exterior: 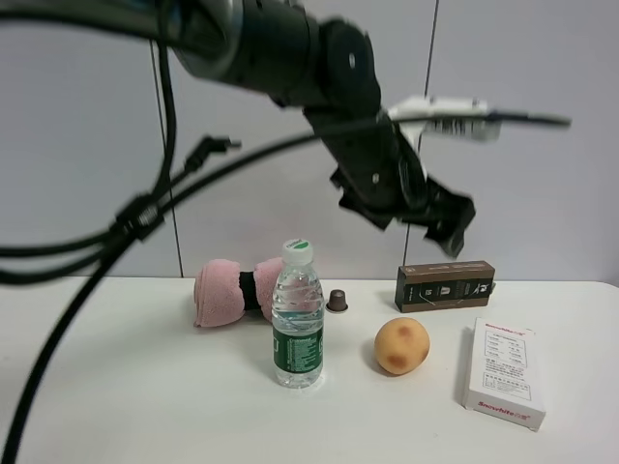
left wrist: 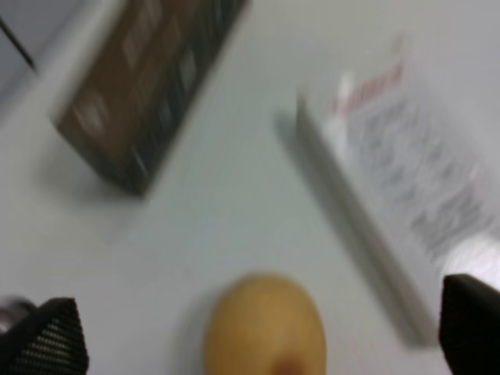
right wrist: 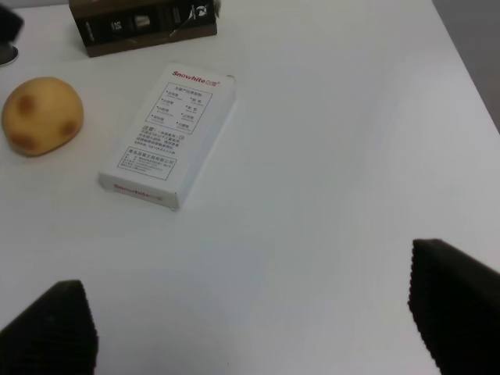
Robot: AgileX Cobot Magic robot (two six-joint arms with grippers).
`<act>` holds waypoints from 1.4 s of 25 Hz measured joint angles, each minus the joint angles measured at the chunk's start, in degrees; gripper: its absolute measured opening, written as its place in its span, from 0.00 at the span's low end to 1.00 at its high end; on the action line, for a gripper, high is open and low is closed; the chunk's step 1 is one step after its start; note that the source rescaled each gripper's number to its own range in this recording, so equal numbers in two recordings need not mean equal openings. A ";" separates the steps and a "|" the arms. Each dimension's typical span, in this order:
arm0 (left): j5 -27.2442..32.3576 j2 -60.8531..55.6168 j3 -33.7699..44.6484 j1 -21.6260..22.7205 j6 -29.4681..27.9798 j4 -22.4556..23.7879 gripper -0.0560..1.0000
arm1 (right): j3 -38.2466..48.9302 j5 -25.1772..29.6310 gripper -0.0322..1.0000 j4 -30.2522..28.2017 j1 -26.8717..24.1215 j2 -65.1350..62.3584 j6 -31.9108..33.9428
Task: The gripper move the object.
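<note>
The object (exterior: 401, 345) is a yellow-orange egg-shaped ball with brownish-red blotches, lying on the white table (exterior: 145, 387) right of centre. My left gripper (exterior: 447, 224), black with trailing cables and a white label tag (exterior: 450, 118), hangs in the air above and slightly behind it. In the blurred left wrist view the object (left wrist: 266, 324) lies between my wide-open fingertips (left wrist: 47, 340), and the left gripper (left wrist: 262, 332) is empty. My right gripper (right wrist: 254, 320) is open and empty over bare table, well off from the object (right wrist: 41, 115).
A water bottle (exterior: 297, 314) stands left of the object. A pink rolled towel (exterior: 227, 290) and a small brown capsule (exterior: 337, 301) lie behind it. A dark brown box (exterior: 444, 285) stands behind the object. A white box (exterior: 503, 372) lies to its right.
</note>
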 joint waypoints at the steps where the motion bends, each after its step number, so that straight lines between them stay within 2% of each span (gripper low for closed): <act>1: 0.62 -1.64 -1.82 0.15 0.00 0.89 0.93 | 0.00 0.00 1.00 0.00 0.00 0.00 0.00; 3: 2.34 -4.63 -4.85 1.06 0.00 2.58 0.93 | 0.00 0.00 1.00 0.00 0.00 0.00 0.00; 6: 6.31 -7.71 -6.22 4.80 0.00 4.82 0.93 | 0.00 0.00 1.00 0.00 0.00 0.00 0.00; 8: 10.40 -8.71 -6.22 8.37 0.00 5.82 0.93 | 0.00 0.00 1.00 0.00 0.00 0.00 0.00; 9: 13.98 -9.32 -6.22 12.71 -0.14 6.07 0.93 | 0.00 0.00 1.00 0.00 0.00 0.00 0.00; 13: 20.98 -10.29 -6.22 20.92 -2.39 6.18 0.93 | 0.00 0.00 1.00 0.00 0.00 0.00 0.00; 14: 20.98 -10.29 -6.22 20.92 -2.39 6.18 0.93 | 0.00 0.00 1.00 0.00 0.00 0.00 0.00; 19: 25.69 -11.28 -6.05 28.06 -3.00 6.28 0.93 | 0.00 0.00 1.00 0.00 0.00 0.00 0.00; 22: 25.22 -13.73 -2.81 31.92 -3.00 6.28 0.93 | 0.00 0.00 1.00 0.00 0.00 0.00 0.00; 23: 23.15 -16.55 2.23 34.46 -3.00 6.22 0.93 | 0.00 0.00 1.00 0.00 0.00 0.00 0.00; 26: 18.33 -22.45 13.26 38.12 -3.04 6.28 0.93 | 0.00 0.00 1.00 0.00 0.00 0.00 0.00; 30: 8.64 -34.63 31.85 43.21 -3.12 6.21 0.93 | 0.00 0.00 1.00 0.00 0.00 0.00 0.00; 31: 8.64 -34.63 31.85 43.21 -3.12 6.21 0.93 | 0.00 0.00 1.00 0.00 0.00 0.00 0.00; 35: 2.81 -50.92 48.33 49.77 -3.74 6.21 0.93 | 0.00 0.00 1.00 0.00 0.00 0.00 0.00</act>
